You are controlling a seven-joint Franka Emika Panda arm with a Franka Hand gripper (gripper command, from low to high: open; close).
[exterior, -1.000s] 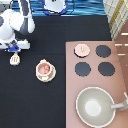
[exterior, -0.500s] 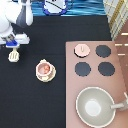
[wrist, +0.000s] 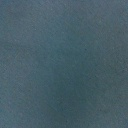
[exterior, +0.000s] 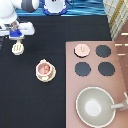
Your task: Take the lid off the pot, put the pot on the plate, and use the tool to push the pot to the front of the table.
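Gripper (exterior: 16,36) has lifted the tool (exterior: 18,48); jaws closed on it. Pot (exterior: 45,69) sits on plate (exterior: 38,75), lid (exterior: 82,49) off. Risk: spatula slips sideways, off-centre push.

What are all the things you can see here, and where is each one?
pot: one, pinkish-tan with reddish contents, on the plate, middle-left of the table
plate: one, cream-yellow, under the pot
lid: one, pinkish-tan, on the stove's upper left burner spot
tool: one, cream-white, over the upper left of the table
table: one, black
stove: one, reddish-brown, exterior view's right
burners: three showing, black
pan: one, grey-beige, bottom right
gripper: one, white and blue, just above the tool
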